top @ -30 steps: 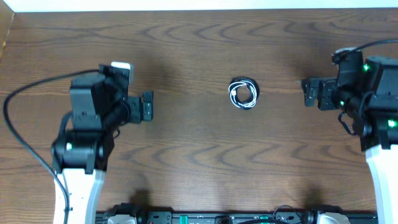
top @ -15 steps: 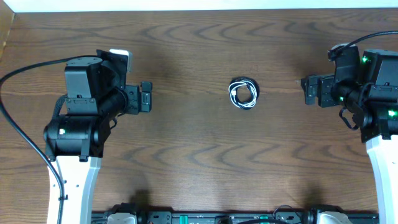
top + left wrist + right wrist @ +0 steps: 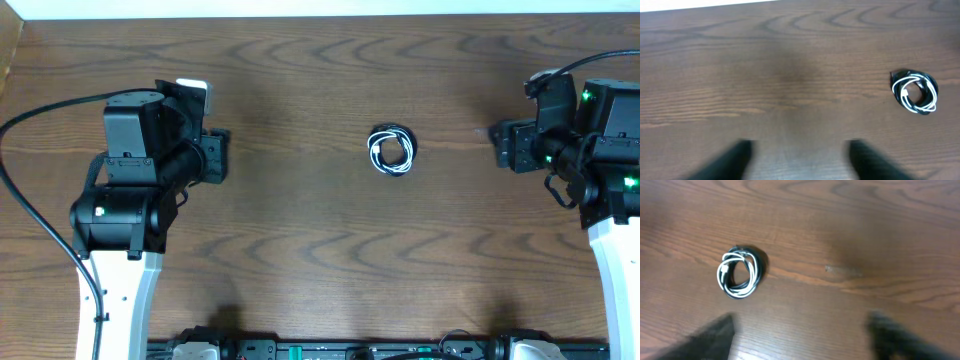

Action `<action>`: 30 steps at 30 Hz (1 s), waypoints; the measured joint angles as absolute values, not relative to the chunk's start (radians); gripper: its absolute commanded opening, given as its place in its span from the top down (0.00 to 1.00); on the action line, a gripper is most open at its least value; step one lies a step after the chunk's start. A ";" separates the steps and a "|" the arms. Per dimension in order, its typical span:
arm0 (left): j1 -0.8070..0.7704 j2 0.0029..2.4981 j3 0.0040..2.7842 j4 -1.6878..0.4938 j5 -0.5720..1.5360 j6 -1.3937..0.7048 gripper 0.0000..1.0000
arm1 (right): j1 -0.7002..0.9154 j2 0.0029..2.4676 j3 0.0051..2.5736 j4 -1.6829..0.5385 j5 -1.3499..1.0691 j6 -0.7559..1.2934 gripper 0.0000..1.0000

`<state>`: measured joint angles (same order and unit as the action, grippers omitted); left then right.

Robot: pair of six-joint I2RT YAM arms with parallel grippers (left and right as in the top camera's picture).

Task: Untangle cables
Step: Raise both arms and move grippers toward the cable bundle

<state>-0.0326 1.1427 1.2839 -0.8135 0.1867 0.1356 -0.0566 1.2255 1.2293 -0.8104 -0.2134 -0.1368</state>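
Left pincer and right pincer stand released and empty, flanking the coiled black-and-white thin cables, since untangling likely needs both.

surface: dark wood-grain table | far edge: pale strip | light: even

Dark brown wood-grain table, flat top. One small tight coil of thin black and white cables, wound together, lies flat on it, slightly right of centre, toward far edge. Faint pale scuff in wood near coil.
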 measured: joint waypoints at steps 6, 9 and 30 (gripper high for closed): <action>-0.033 1.152 1.284 -0.764 0.239 0.132 0.00 | -0.057 1.225 1.229 -0.786 -0.213 -0.141 0.01; -0.033 1.182 1.284 -0.733 0.290 0.132 0.00 | -0.057 1.226 1.229 -0.779 -0.213 -0.143 0.01; -0.056 1.489 1.284 -0.486 0.635 0.132 0.02 | -0.057 1.240 1.230 -0.707 -0.233 -0.146 0.01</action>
